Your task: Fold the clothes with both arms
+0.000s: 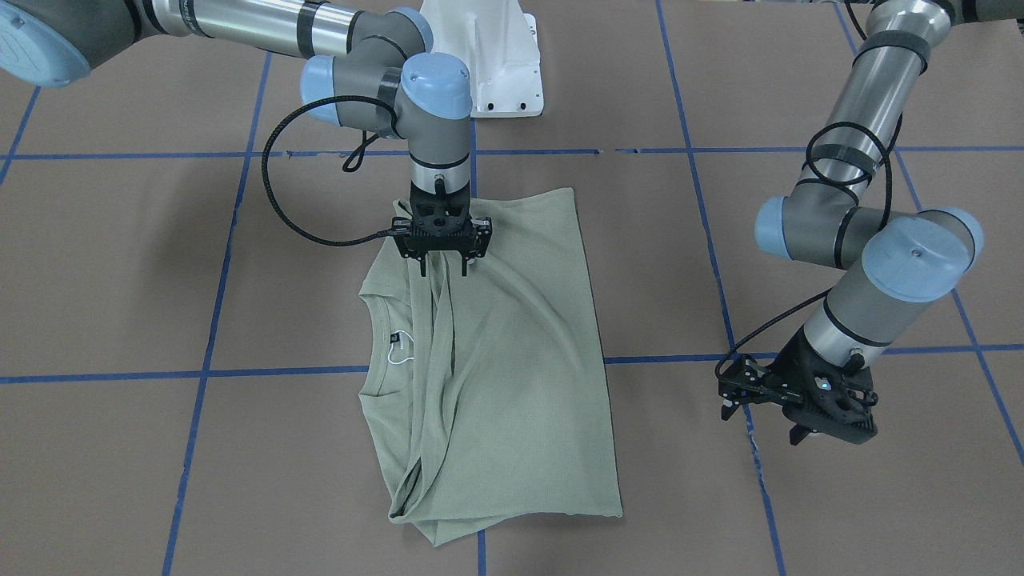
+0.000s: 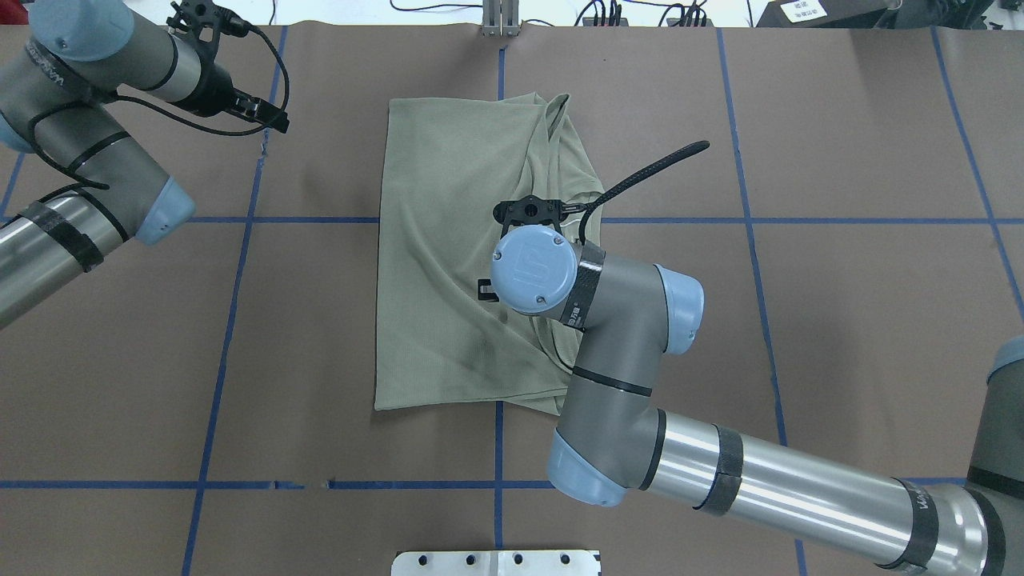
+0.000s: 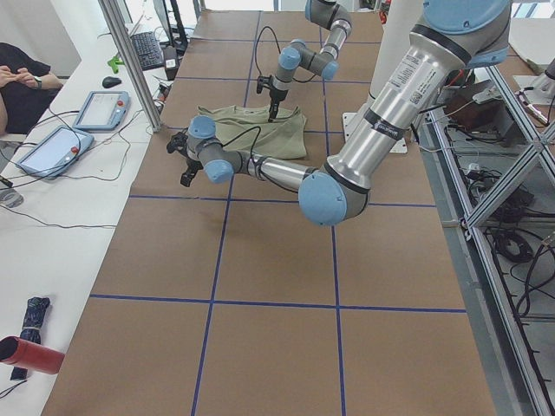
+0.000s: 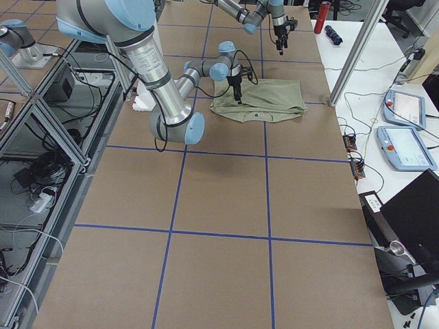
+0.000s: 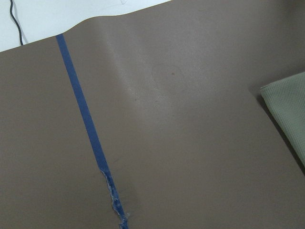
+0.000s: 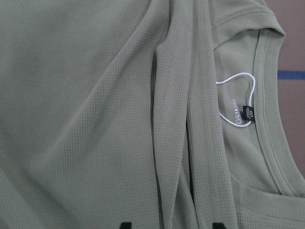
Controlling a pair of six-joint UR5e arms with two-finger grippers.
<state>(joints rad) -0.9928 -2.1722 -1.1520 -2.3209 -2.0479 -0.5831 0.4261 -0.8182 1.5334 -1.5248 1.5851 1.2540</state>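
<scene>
The pale sage-green shirt [image 1: 512, 360] lies folded on the brown table, neckline toward the robot's right, with a sleeve laid lengthwise over the body. Its dark neck tag [image 6: 248, 114] and white loop [image 6: 238, 78] show in the right wrist view. My right gripper [image 1: 444, 270] points straight down at the near end of the sleeve fold, jaws apart, fingertips [image 6: 125, 224] on either side of the fold. In the overhead view my wrist hides most of it [image 2: 528, 212]. My left gripper [image 1: 762, 424] is open and empty over bare table off the shirt's far left corner [image 5: 290, 109].
Blue tape lines [image 1: 280, 373] divide the brown table into squares. The white pedestal [image 1: 496, 56] stands at the robot's edge. An operator [image 3: 22, 78], tablets [image 3: 100, 108] and cables are on the side desk beyond the table's far edge.
</scene>
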